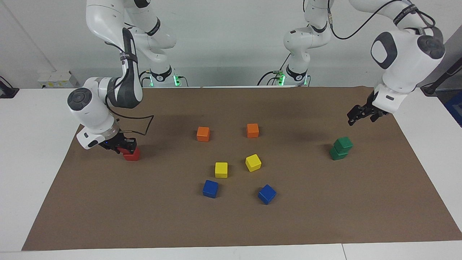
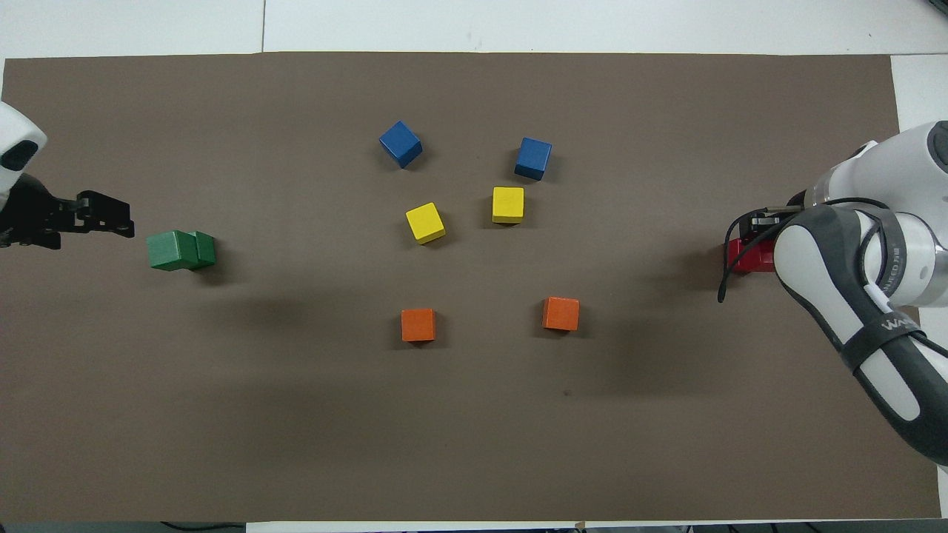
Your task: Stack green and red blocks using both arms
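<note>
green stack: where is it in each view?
Facing view: green stack sits at the picture's right, at the left arm's end of the mat, with the left gripper raised nearby.
Overhead view: green stack sits at the picture's left, by the left gripper.
Shared landmark: the left gripper.

Green blocks [image 1: 340,148] stacked; red blocks [image 1: 131,154] pincer-covered.

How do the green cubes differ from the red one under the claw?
The dark green matte cubes stand free, one stacked on the other. The bright red matte cube sits under the right claw, partly hidden. The green ones are at the left arm's end, with the left claw raised over the brown mat nearby. The red one is at the right arm's end. Both colours rest on the mat and look equal in size.
</note>
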Controlling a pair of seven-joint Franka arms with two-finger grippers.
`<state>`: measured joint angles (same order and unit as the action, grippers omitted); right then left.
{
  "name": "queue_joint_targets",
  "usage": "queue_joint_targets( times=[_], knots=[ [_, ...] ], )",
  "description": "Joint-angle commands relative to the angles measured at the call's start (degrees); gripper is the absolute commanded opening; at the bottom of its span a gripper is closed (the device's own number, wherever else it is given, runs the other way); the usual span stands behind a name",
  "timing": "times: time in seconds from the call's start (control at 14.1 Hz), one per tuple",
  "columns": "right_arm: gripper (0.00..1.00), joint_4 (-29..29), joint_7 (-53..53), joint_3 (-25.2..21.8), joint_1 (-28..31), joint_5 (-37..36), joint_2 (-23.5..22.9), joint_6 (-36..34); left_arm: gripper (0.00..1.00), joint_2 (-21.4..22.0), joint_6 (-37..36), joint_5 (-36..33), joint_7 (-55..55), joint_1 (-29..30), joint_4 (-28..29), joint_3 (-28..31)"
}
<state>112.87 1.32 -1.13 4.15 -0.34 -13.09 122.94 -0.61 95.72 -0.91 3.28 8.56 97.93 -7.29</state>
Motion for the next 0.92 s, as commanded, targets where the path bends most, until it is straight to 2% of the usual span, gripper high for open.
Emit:
queue_joint_targets(
  times=[0.0,0.28,0.42,0.49,0.85],
  knots=[
    [0.00,2.7,0.7,0.6,1.0,-0.1,2.1,1.8,1.00,3.4,-4.7,0.2,-0.6,-0.5,0.6,0.1],
    [0.00,2.9,0.7,0.6,1.0,-0.1,2.0,2.7,1.00,5.4,-5.6,0.2,-0.7,-1.1,0.9,-0.1],
    [0.00,3.1,0.7,0.6,1.0,-0.1,2.0,2.8,1.00,5.4,-4.4,0.2,-0.6,-6.4,1.1,3.5],
    [0.00,3.1,0.7,0.6,1.0,-0.1,2.0,2.8,1.00,5.2,-4.3,0.2,-0.6,-8.8,0.4,5.6],
    [0.00,3.1,0.7,0.6,1.0,-0.1,1.9,3.0,1.00,1.2,-5.7,0.5,-0.6,-9.8,-4.1,5.8]
  ],
)
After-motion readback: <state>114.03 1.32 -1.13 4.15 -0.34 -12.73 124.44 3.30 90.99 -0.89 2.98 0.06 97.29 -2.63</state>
